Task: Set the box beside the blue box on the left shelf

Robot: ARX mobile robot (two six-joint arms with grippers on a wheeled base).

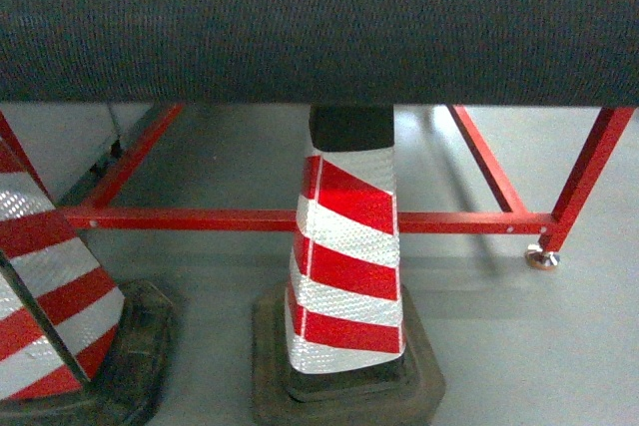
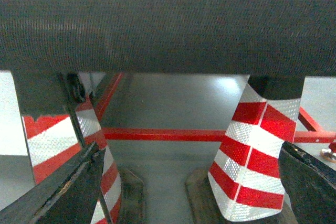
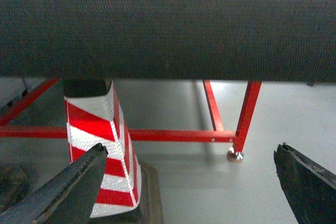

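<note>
Both tools, left (image 2: 184,182) and right (image 3: 194,182), gape released before a dark edge (image 1: 319,102), cones (image 1: 344,256) below.

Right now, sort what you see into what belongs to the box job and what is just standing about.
For the job: left gripper, open and empty; right gripper, open and empty. No blue box is in view.
Standing about: middle striped cone; left striped cone; red frame; dark textured surface overhead.
</note>
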